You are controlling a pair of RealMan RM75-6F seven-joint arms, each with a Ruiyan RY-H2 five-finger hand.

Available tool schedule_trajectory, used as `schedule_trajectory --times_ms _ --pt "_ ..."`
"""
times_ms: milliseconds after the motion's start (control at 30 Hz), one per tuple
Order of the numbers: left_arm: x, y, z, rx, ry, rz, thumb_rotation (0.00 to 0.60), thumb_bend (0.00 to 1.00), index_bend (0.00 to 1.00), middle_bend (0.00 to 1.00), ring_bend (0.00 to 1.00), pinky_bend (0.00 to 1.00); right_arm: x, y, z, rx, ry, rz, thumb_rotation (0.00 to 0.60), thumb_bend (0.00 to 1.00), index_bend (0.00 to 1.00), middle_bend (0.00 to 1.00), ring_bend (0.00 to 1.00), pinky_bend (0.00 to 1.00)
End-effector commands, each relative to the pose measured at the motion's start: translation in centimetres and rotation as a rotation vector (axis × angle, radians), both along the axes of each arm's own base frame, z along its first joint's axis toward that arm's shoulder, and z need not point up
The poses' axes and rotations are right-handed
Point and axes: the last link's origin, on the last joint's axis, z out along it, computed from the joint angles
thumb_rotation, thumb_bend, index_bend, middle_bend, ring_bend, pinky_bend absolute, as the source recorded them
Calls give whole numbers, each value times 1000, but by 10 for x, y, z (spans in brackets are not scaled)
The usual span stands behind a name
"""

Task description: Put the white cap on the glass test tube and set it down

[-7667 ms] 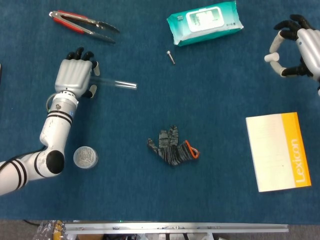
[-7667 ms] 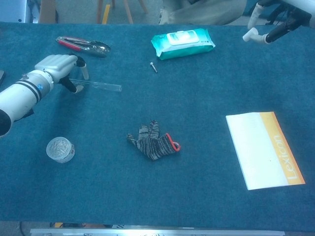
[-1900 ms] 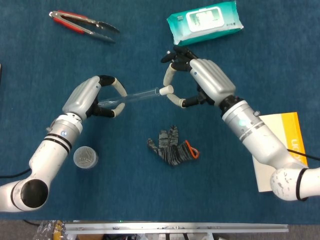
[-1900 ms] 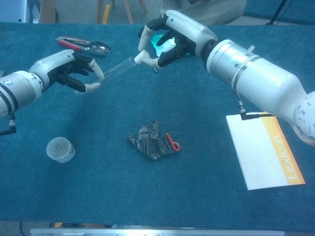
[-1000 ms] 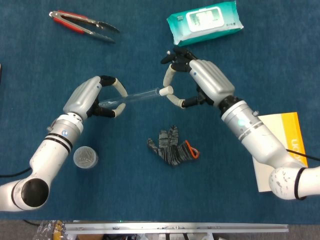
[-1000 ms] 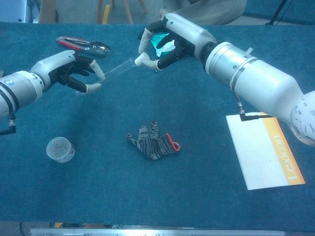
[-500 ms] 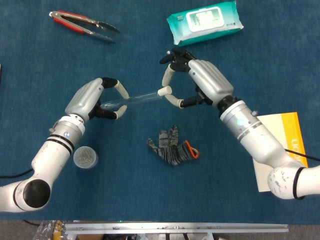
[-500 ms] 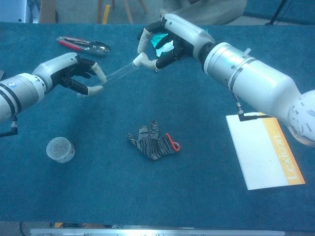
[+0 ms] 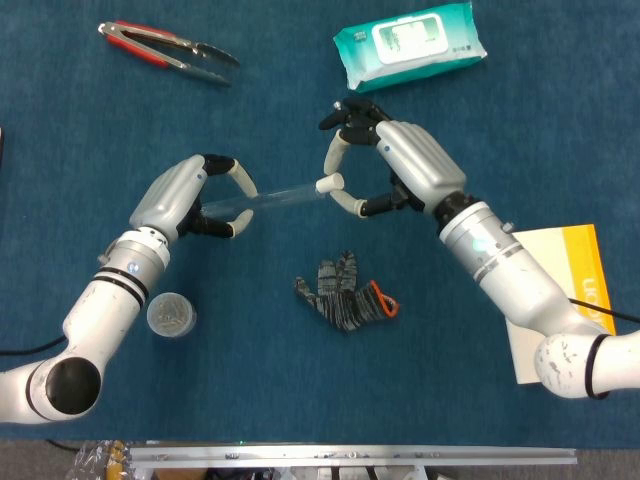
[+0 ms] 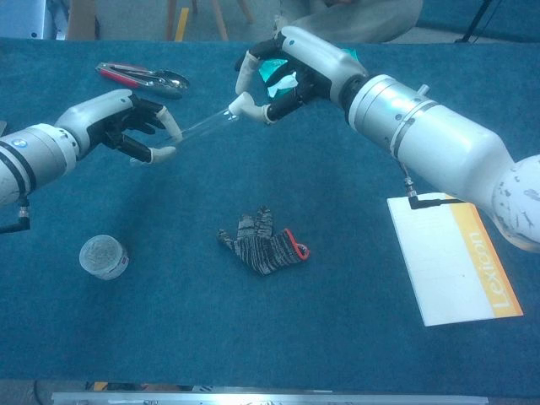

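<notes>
Here the left hand (image 9: 185, 197) holds the tube (image 9: 265, 200), its long axis pointing at the cap (image 9: 326, 184) pinched by the right hand (image 9: 405, 165), cap touching the tube's mouth.

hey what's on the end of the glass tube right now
The white cap, pinched by the right hand, sits at the glass test tube mouth. How far it is seated cannot be seen. The left hand holds the other end.

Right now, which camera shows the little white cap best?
The head view: the small white cap sits clearly at the clear glass test tube's end against blue cloth. The chest view shows it too, nearer the right hand.
</notes>
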Motion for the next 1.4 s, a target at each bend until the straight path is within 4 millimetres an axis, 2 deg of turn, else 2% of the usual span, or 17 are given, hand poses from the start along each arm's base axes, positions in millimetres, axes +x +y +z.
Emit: schedule_trajectory --times_ms 33,1400 --pt "0 0 0 -2 1 0 600 342 548 322 165 127 0 0 0 0 0 1 600 317 583 254 71 235" --pt "1 -1 -1 -4 1 -1 600 342 548 322 165 128 0 0 -3 10 -1 -4 600 317 583 254 71 235"
